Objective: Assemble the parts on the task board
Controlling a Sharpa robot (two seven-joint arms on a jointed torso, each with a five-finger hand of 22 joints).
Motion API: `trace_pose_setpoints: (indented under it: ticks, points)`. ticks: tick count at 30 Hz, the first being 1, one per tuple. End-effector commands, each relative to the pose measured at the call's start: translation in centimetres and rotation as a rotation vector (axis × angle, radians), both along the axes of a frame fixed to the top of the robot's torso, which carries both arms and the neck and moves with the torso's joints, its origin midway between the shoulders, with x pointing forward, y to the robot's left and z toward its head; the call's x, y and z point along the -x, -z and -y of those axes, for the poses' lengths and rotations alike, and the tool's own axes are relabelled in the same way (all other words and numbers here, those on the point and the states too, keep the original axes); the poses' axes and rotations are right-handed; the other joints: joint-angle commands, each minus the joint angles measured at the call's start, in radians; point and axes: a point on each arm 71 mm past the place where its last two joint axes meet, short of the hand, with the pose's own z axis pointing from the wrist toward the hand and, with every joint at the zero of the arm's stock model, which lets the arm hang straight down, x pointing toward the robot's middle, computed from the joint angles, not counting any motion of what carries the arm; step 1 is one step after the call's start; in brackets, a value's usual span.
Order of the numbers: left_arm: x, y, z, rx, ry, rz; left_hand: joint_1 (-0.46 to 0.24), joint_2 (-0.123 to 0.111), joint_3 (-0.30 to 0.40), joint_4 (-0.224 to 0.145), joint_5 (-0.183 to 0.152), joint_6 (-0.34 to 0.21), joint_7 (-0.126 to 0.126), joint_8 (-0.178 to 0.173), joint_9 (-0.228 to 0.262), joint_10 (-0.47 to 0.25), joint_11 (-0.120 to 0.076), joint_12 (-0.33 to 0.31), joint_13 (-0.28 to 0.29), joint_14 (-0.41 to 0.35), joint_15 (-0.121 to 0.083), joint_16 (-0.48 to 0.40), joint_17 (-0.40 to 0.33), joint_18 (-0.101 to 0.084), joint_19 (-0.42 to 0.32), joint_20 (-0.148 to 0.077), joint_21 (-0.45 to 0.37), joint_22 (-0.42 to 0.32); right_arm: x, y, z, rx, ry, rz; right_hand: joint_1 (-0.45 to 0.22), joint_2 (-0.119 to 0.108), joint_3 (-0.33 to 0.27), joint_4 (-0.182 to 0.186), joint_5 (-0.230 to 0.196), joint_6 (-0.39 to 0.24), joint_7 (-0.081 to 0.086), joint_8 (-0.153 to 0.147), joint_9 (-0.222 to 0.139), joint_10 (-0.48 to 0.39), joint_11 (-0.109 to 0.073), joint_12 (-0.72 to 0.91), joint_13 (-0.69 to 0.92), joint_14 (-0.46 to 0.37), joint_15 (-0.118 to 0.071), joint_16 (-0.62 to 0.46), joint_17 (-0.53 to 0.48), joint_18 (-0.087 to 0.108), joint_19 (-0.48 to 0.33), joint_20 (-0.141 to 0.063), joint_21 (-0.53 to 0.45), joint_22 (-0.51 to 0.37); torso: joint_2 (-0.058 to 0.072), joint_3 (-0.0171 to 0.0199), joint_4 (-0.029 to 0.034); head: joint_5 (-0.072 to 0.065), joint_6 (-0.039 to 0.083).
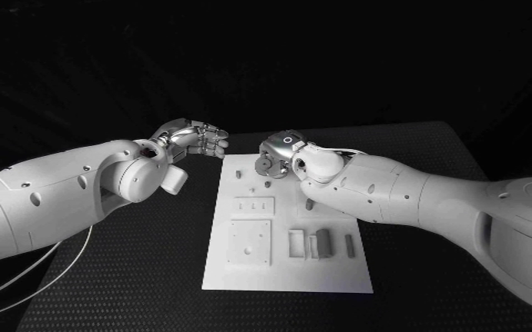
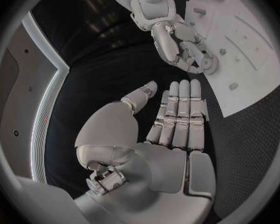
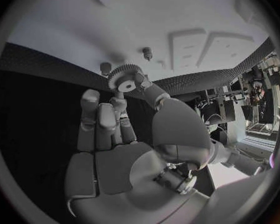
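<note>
Pegs (image 3: 147,53) on task board (image 1: 333,270) — just beyond gear (image 3: 123,78) in right hand (image 3: 124,129)

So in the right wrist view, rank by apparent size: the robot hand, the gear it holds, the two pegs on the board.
1. Right robot hand, nearest the camera.
2. Gear.
3. The pegs look alike; no ranking.

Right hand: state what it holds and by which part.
The right hand pinches a small gear by its hub, between thumb and a finger, above the task board.
</note>
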Motion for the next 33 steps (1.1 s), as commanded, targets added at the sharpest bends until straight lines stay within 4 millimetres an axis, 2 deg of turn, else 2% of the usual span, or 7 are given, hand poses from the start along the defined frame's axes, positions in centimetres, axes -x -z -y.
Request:
trace_pose_setpoints:
  ticks: [1,33]
  points:
    - [0.03,-0.14,0.34,0.009,0.018,0.009,-0.011,-0.002,-0.003,0.002,-0.005,0.002,0.001,-0.004,-0.001,0.007,-0.002,-0.007,0.002,0.006,0.000,-0.007,0.002,0.009,0.005,0.005,-0.006,0.001,-0.16,0.30,0.01,0.034,0.002,-0.013,0.002,-0.005,0.002,0.002,0.002,0.035,0.041,0.000,0.023,0.003,0.001,-0.007,-0.001,0.003,0.000,-0.004,-0.001,0.015,-0.001,-0.007,0.004,0.014,0.000,0.0009,-0.0015,0.003,0.001]
    - [0.11,-0.17,0.50,0.010,0.026,0.006,-0.012,-0.003,-0.003,0.002,-0.005,0.002,0.001,-0.003,-0.002,0.007,-0.002,-0.009,0.003,0.007,-0.001,-0.010,0.005,0.009,0.005,0.005,-0.007,0.002,-0.36,1.19,-0.63,0.057,0.001,-0.036,0.001,-0.018,0.006,0.004,0.002,0.015,0.048,-0.015,0.018,-0.007,0.008,-0.013,-0.002,-0.009,0.007,-0.012,-0.014,0.015,-0.005,-0.006,-0.003,0.014,0.001,0.0019,-0.0012,0.009,-0.005]
